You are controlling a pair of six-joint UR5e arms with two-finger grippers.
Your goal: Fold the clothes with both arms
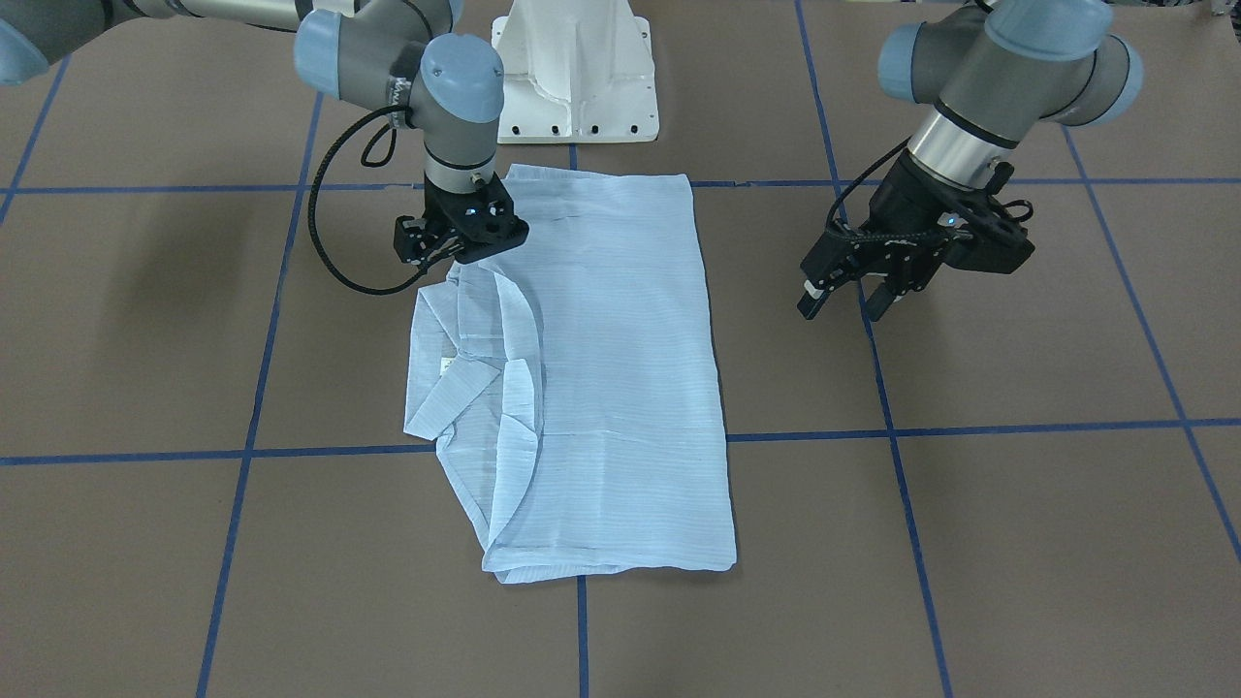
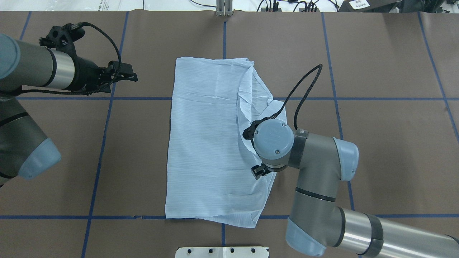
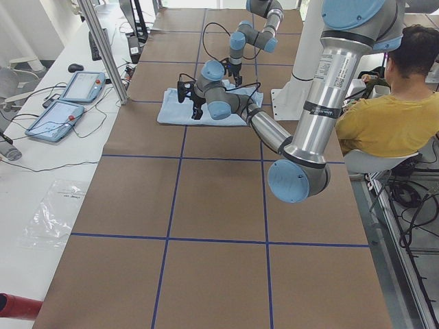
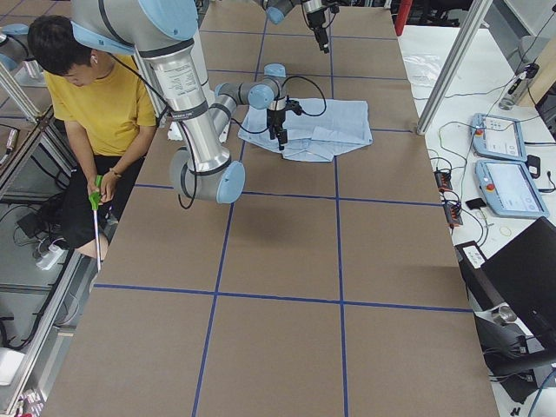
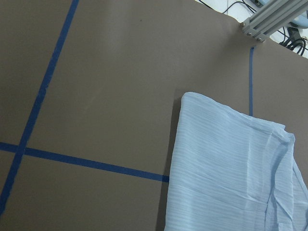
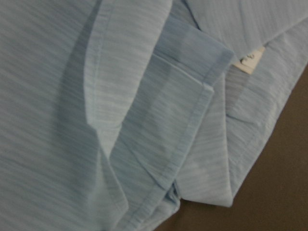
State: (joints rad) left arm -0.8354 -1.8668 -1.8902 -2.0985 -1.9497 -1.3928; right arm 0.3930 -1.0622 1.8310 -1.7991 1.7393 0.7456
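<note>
Left gripper (image 1: 842,308), jaws parted and empty, hangs above my tabletop (image 1: 1018,533) beside the shirt (image 1: 620,368); right gripper (image 1: 456,250) stands at its collar-side edge, jaws open.

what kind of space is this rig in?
Likely a robotics lab, a data-collection cell: table gridded with blue tape, teach pendants on a side bench, person seated by the white pedestal.

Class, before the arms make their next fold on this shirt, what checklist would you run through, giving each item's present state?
1. Left gripper open, clear of the shirt: ok.
2. Right gripper over the shirt's edge: ok.
3. Right gripper's hold on the cloth: none, jaws open.
4. Folded layers lying smooth: not ok, bunched near the collar.
5. Person off the table: ok.
</note>
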